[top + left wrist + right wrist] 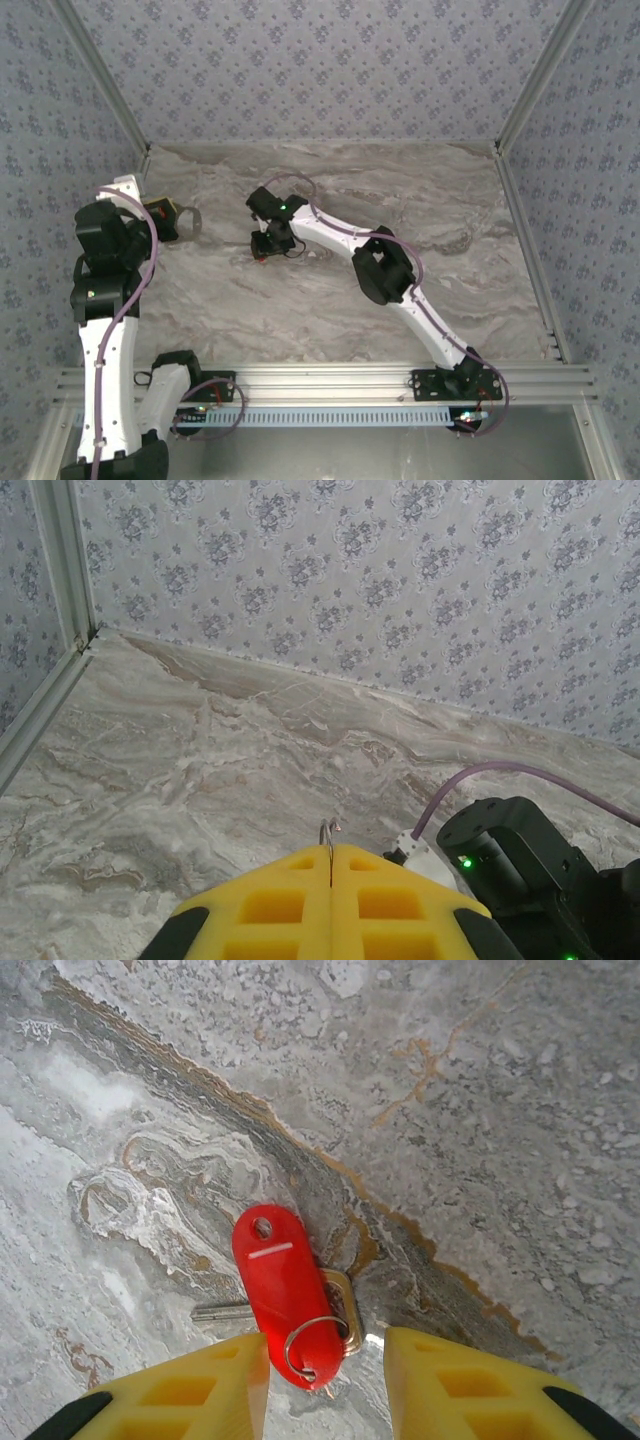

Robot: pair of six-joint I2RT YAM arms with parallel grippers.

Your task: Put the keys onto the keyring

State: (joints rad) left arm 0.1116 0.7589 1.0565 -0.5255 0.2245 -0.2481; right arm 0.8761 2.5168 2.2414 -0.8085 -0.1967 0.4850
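Note:
The keys are a bright red oval tag (283, 1280) with a small wire ring (316, 1346) and a brass-headed key (346, 1305) under it, lying flat on the marble table (500, 1160). My right gripper (326, 1338) is open just above them. Its yellow fingers (215, 1385) straddle the tag's lower end, the left one at the tag's edge and the right one apart. From above, the red tag (261, 257) shows at the tip of the right gripper (263, 246). My left gripper (331, 848) is shut on the keyring (329, 829), whose thin grey end pokes out between the pads. The loop (190, 219) hangs at far left.
Patterned walls (320, 60) close the table at the back and sides, with a metal rail (320, 380) along the near edge. The right arm's black wrist and purple cable (520, 865) sit close to the left gripper's right. Bare marble (320, 310) lies between the arms.

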